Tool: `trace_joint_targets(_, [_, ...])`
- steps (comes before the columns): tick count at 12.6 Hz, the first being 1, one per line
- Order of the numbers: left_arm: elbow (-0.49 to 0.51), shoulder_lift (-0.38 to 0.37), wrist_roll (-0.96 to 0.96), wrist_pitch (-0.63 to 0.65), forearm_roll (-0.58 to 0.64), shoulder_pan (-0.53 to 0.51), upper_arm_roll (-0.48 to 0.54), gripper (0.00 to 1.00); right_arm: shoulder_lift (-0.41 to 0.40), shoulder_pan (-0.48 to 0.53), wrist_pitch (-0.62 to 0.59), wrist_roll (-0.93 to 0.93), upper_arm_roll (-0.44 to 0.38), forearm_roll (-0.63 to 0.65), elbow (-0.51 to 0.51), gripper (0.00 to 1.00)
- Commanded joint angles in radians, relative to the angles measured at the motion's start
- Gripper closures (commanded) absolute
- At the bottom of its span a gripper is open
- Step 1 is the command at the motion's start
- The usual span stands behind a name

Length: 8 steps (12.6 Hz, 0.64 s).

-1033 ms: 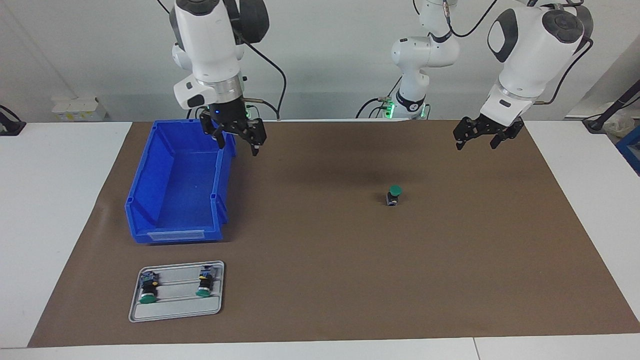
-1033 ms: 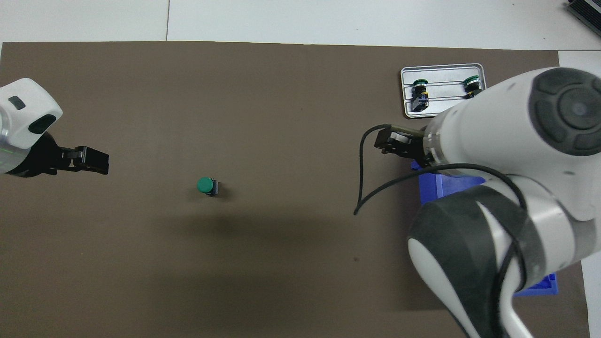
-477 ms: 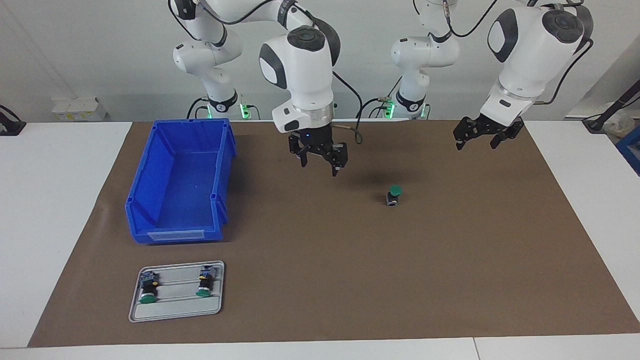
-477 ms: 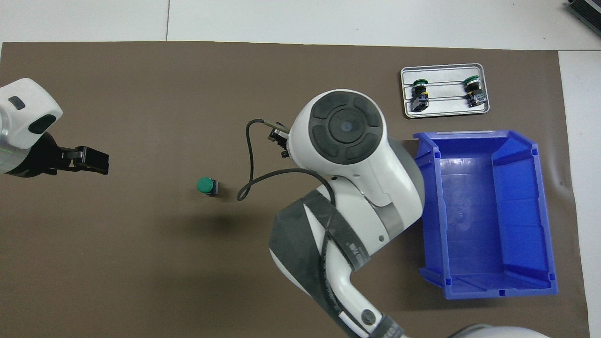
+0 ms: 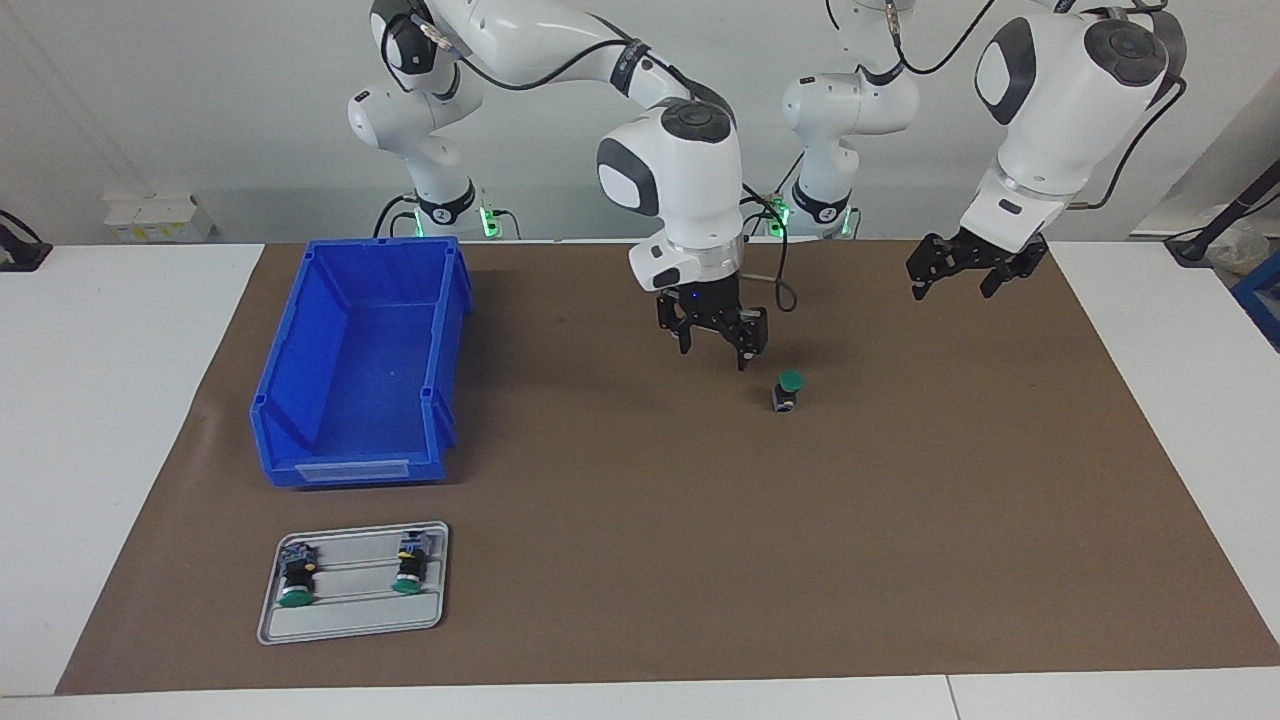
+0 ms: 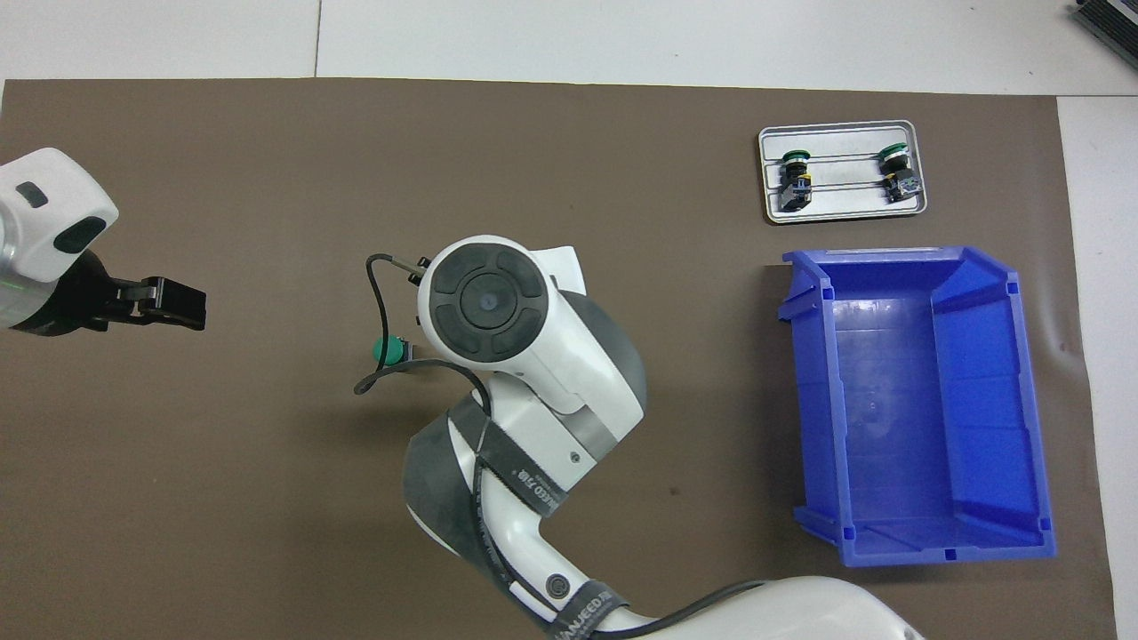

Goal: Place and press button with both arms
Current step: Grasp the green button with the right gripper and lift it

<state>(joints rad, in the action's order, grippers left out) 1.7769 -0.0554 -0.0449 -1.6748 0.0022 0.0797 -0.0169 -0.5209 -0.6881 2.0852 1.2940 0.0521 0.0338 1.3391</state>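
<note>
The button [image 5: 789,390] stands upright on the brown mat [image 5: 640,560], green cap on top. In the overhead view the right arm's wrist partly covers the button [image 6: 386,351]. My right gripper [image 5: 714,356] hangs open well above the mat, close beside the button on the side toward the right arm's end. It does not touch the button and holds nothing. In the overhead view this gripper is hidden under its own wrist. My left gripper [image 5: 950,290] waits open and empty in the air over the mat toward the left arm's end, also seen as the left gripper [image 6: 169,302].
A blue bin [image 5: 360,370] sits on the mat toward the right arm's end. Farther from the robots than the bin lies a grey tray [image 5: 350,617] holding two more green-capped buttons [image 5: 296,580] [image 5: 410,570]. White tabletop borders the mat.
My right arm swung from over the blue bin's corner across the mat to just beside the button, lowering as it went. The left arm and the button have not moved.
</note>
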Motion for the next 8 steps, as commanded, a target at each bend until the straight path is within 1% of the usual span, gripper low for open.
trace_joint_targets(1, [0.022,-0.024,-0.007,-0.006,0.016,-0.011,-0.009,0.0,-0.155,-0.059,-0.002,0.068,-0.011,0.07,-0.159,0.1])
trace_joint_targets(2, [0.022,-0.024,-0.007,-0.006,0.016,-0.011,-0.009,0.0,-0.192,-0.082,0.01,0.086,-0.014,0.098,-0.179,0.1])
trace_joint_targets(4, [0.022,-0.024,-0.007,-0.006,0.016,-0.011,-0.009,0.0,-0.244,-0.094,0.021,0.097,-0.009,0.133,-0.225,0.1])
trace_joint_targets(6, [0.022,-0.024,-0.007,-0.006,0.016,-0.011,-0.009,0.0,-0.246,-0.116,0.044,0.096,-0.006,0.135,-0.222,0.11])
trace_joint_targets(8, [0.024,-0.024,-0.007,-0.006,0.016,-0.011,-0.009,0.0,-0.252,-0.137,0.071,0.096,-0.002,0.164,-0.219,0.12])
